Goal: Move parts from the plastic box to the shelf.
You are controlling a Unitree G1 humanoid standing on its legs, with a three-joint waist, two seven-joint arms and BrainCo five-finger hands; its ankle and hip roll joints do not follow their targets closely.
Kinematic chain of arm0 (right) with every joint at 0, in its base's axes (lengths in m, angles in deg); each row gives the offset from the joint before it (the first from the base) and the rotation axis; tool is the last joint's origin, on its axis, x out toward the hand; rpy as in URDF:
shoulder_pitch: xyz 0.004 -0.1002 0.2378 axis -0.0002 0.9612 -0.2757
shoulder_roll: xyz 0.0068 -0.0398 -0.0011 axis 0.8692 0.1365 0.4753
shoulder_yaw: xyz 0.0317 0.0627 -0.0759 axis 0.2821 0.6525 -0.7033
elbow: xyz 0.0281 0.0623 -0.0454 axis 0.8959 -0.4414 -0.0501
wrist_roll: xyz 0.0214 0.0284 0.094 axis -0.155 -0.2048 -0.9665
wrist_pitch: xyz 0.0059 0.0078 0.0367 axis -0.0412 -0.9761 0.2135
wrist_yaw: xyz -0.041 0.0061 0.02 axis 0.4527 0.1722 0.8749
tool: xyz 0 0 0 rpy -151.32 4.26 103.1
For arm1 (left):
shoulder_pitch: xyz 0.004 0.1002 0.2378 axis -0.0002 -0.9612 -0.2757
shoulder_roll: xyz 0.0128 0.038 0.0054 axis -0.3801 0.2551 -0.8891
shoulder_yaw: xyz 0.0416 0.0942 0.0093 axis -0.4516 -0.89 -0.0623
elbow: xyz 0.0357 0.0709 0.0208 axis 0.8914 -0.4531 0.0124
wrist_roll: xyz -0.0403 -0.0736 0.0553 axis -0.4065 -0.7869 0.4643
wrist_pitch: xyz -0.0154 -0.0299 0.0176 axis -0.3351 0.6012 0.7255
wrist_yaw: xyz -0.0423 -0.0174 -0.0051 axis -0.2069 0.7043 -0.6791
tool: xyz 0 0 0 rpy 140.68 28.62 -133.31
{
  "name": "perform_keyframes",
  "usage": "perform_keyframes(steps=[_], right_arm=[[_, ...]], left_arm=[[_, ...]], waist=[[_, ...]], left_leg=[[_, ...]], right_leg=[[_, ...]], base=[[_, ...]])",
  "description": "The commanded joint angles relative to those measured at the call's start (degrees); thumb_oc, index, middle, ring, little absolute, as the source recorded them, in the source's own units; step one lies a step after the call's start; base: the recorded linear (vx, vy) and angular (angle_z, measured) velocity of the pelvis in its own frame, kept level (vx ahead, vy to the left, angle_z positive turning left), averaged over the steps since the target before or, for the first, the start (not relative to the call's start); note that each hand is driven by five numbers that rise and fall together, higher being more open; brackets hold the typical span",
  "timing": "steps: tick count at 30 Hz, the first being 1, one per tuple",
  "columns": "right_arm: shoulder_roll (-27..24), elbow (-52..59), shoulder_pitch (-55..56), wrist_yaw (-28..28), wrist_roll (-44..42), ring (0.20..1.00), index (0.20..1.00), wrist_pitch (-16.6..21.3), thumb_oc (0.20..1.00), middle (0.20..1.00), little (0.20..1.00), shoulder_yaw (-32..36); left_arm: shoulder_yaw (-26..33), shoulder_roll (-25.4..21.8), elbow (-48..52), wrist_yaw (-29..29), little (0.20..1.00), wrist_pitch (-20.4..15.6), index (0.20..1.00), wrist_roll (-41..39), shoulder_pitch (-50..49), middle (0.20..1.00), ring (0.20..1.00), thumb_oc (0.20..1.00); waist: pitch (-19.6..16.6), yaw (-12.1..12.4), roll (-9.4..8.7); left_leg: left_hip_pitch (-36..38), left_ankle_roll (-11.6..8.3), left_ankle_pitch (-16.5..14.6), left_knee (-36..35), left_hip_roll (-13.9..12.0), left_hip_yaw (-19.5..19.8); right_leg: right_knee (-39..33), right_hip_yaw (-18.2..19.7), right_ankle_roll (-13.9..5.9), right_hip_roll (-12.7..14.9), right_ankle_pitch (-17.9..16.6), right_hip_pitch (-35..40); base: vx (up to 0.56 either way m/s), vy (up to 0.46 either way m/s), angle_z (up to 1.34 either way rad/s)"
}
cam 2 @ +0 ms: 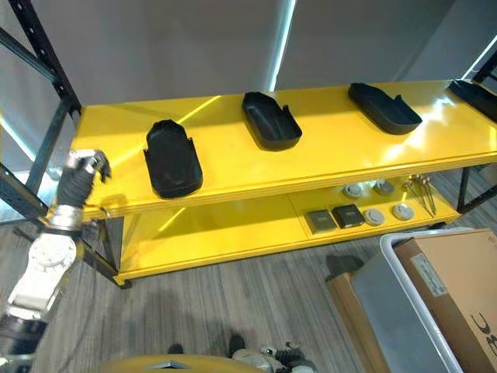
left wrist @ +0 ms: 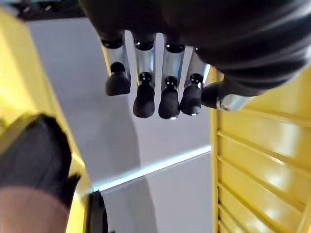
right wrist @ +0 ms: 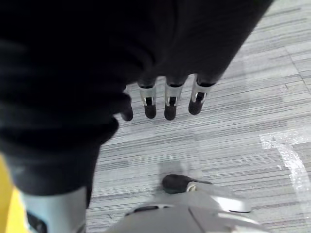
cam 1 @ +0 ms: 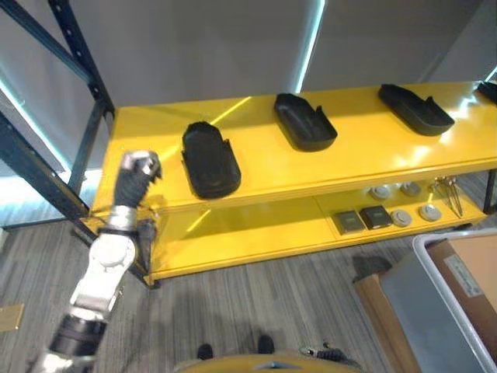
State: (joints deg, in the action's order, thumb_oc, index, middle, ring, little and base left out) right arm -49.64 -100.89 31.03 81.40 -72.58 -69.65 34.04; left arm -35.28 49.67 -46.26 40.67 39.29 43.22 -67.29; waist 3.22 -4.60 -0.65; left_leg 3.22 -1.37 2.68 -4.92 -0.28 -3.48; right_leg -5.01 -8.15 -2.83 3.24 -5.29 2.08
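Several black moulded parts lie on the yellow shelf's (cam 1: 264,167) top board: one at the left (cam 1: 210,159), one in the middle (cam 1: 304,120), one to the right (cam 1: 415,107). My left hand (cam 1: 138,167) is raised at the shelf's left end, a little left of the leftmost part and apart from it. Its fingers (left wrist: 146,97) are curled closed and hold nothing, with a black part (left wrist: 36,155) beyond them. The grey plastic box (cam 2: 404,311) stands on the floor at the lower right. My right hand (right wrist: 167,104) hangs over the grey floor, fingers relaxed and empty.
A cardboard box (cam 2: 458,287) sits in the plastic box, another (cam 1: 380,303) beside it. Small grey and dark items (cam 1: 380,214) lie on the lower shelf at the right. A dark metal rack upright (cam 1: 46,179) stands close behind my left arm.
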Motion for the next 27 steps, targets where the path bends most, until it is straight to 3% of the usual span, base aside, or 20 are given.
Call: perform_keyframes(steps=[1,4,10,17,27], right_arm=[[0.95,-2.50,-2.62,-0.54,1.95,1.000,1.000,0.44,1.000,1.000,1.000,-2.15],[1.27,-1.61,-2.98,-0.38,1.41,1.000,1.000,0.68,1.000,1.000,1.000,-2.44],[1.40,0.36,-3.80,0.01,0.86,1.000,1.000,0.97,1.000,1.000,1.000,-4.04],[0.95,0.22,-4.35,1.51,0.87,1.000,1.000,0.90,1.000,1.000,1.000,-4.44],[1.05,1.13,-5.31,2.84,1.27,1.000,1.000,0.96,1.000,1.000,1.000,-6.37]], left_arm=[[-1.76,1.94,0.96,-5.60,0.200,-1.81,0.200,-9.98,5.43,0.200,0.200,0.200],[-4.73,2.40,1.76,-9.36,0.200,-0.16,0.200,-12.76,3.74,0.200,0.200,0.200],[-8.79,3.22,-1.32,-10.15,0.200,1.20,0.200,-13.49,4.65,0.200,0.200,0.200],[-10.56,4.47,-8.45,-7.07,0.200,0.89,0.200,-10.26,9.16,0.200,0.200,0.200],[-8.06,6.15,-16.77,0.85,0.200,-1.23,0.200,-9.17,18.85,0.200,0.200,0.200]], waist=[[-0.27,-0.70,-0.53],[0.13,-0.84,-0.50],[2.05,-1.38,-0.38],[4.35,-2.39,-0.40],[6.45,-3.53,-0.60]], left_leg=[[2.19,-1.30,-3.59,-0.08,-3.58,-2.32],[1.69,-1.17,-3.56,-0.08,-3.47,-2.58],[-0.38,-1.11,-2.99,-0.08,-3.34,-3.11],[-3.57,-1.27,-1.99,-0.08,-3.47,-3.71],[-7.02,-1.68,-0.90,-0.08,-3.66,-4.45]], right_leg=[[1.13,0.37,-4.43,3.24,1.34,-1.17],[0.88,0.67,-4.53,3.19,0.96,-1.79],[0.56,1.48,-4.67,3.27,0.05,-4.09],[0.06,2.18,-4.77,3.08,-0.99,-7.31],[0.01,3.14,-4.76,2.81,-1.95,-11.20]], base=[[0.00,0.000,0.00],[-0.02,0.005,-0.10],[-0.04,-0.001,-0.09],[-0.03,-0.010,-0.08],[-0.01,-0.006,-0.04]])
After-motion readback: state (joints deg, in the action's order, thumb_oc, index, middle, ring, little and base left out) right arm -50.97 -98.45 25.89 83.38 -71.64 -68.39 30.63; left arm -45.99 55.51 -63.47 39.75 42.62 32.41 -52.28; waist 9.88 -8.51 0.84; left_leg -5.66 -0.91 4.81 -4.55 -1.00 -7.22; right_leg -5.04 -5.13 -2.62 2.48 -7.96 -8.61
